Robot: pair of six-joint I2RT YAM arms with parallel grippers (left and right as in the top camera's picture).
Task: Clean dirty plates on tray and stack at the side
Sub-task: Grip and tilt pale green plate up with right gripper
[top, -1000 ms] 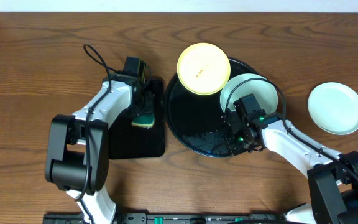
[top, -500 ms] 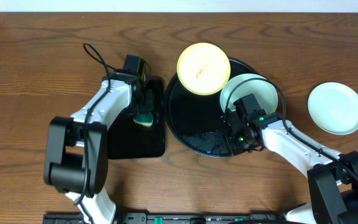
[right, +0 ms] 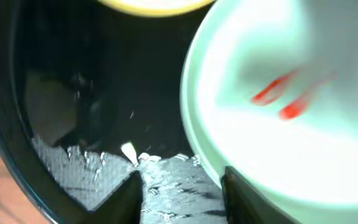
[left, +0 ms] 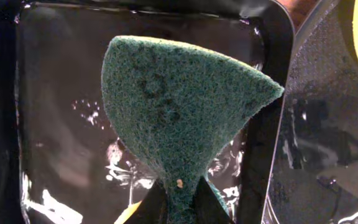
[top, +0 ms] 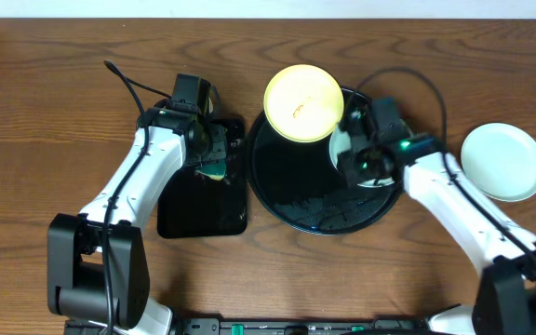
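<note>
The left tool is clamped on a green scouring pad above the rectangular tray. The smeared mint plate lies at its 3 o'clock on the round tray, nearer the right tool, whose jaws stand apart.

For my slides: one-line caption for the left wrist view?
Left gripper pinches a green sponge above the rectangular tray.

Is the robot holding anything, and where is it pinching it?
The left tool pinches the green sponge by its narrow bottom end. The right tool is open over the mint plate, holding nothing.
</note>
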